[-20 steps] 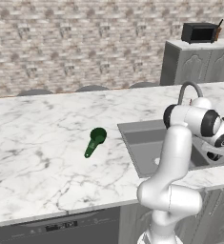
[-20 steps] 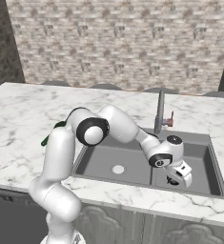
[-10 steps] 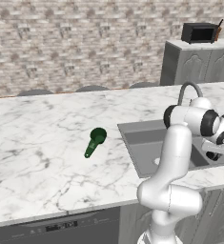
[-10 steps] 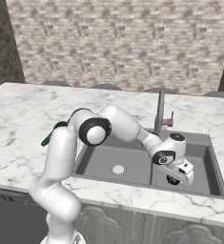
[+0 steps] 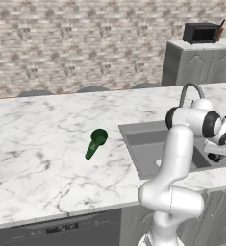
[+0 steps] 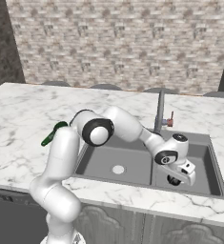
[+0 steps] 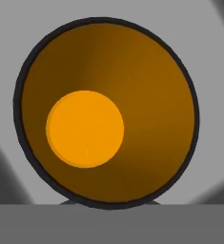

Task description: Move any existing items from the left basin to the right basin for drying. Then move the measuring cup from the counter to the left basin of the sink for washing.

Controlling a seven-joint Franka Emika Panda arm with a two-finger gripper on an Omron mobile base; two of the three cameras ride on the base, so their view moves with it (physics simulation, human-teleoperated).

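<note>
Orange and black-rimmed, the round item [image 7: 106, 112] has been carried a little to the right over the right basin [image 6: 206, 164], apparently clamped in the fully closed gripper [image 6: 174, 180]. Release is judged near; the measuring cup [image 5: 95, 142] lies untouched on the counter [image 5: 37, 158].

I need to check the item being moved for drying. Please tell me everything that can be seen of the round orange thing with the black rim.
The round orange thing looks like a small, squat bowl seen from straight above: a thin black rim, dark amber inner walls and a flat, bright orange bottom. It looks smooth, like plastic, and empty. It appears upright over a grey sink surface. In the right base view a dark round shape under the gripper, over the right basin, is probably this item. Whether the shut gripper holds it, I cannot tell.
</note>
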